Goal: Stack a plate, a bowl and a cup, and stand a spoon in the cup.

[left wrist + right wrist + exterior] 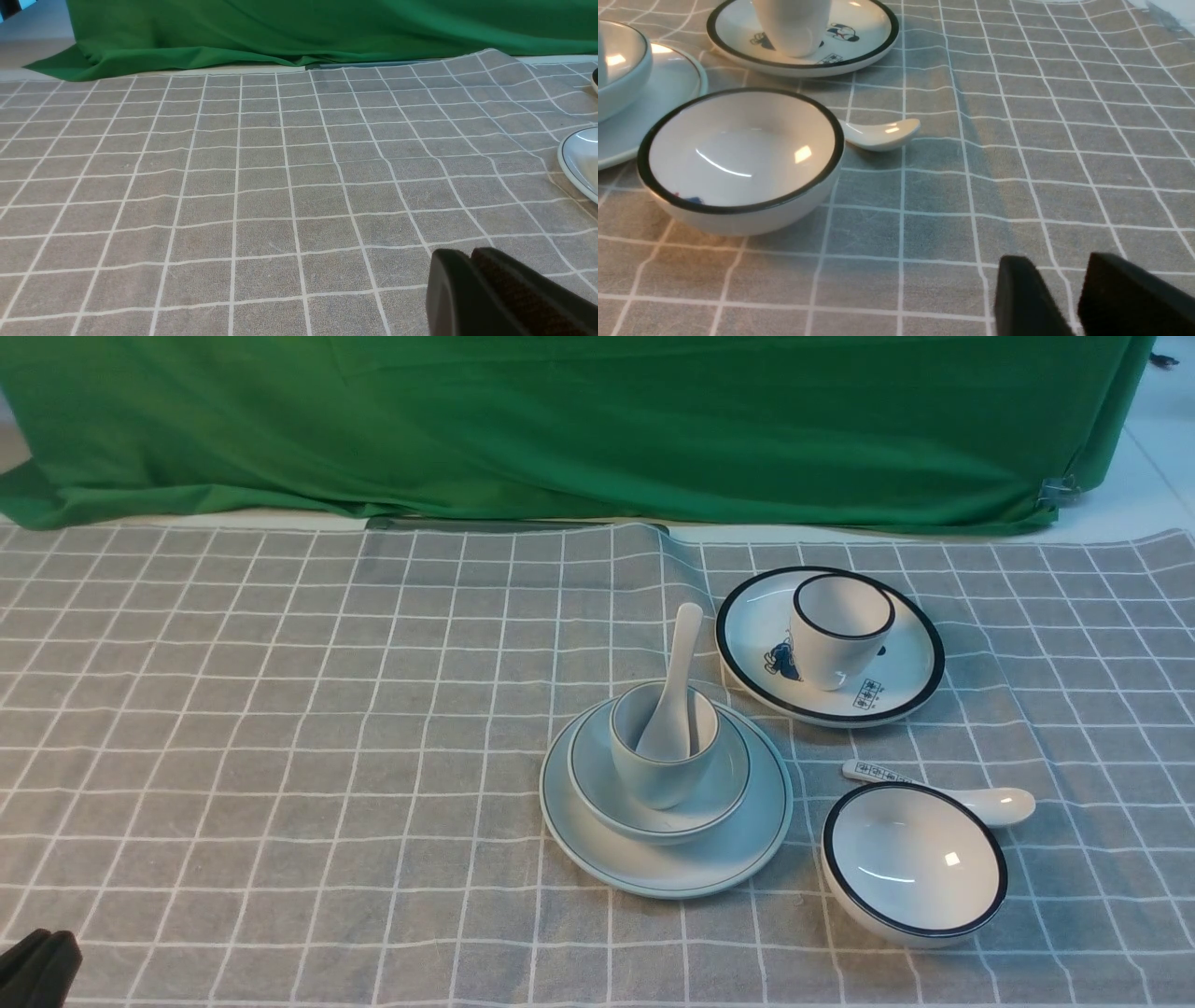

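The pale blue plate (738, 845) lies mid-table on the checked cloth. The pale blue-grey bowl (721, 793) sits on it, and the plain cup (658, 779) stands in the bowl. The plain spoon (681, 653) stands in the cup, handle leaning up and away. My left gripper (37, 966) is at the near left corner, far from the stack; the left wrist view shows it (467, 254) shut and empty, with the plate's edge (581, 161) to one side. My right gripper (1057, 263) is open and empty over bare cloth; plate (668, 84) and bowl (621, 70) show at the frame's edge.
A black-rimmed white plate (906, 663) with a black-rimmed cup (840, 630) on it sits behind the stack to the right. A black-rimmed white bowl (913, 863) and a marked spoon (990, 800) lie near right. Green cloth (597, 420) hangs at the back.
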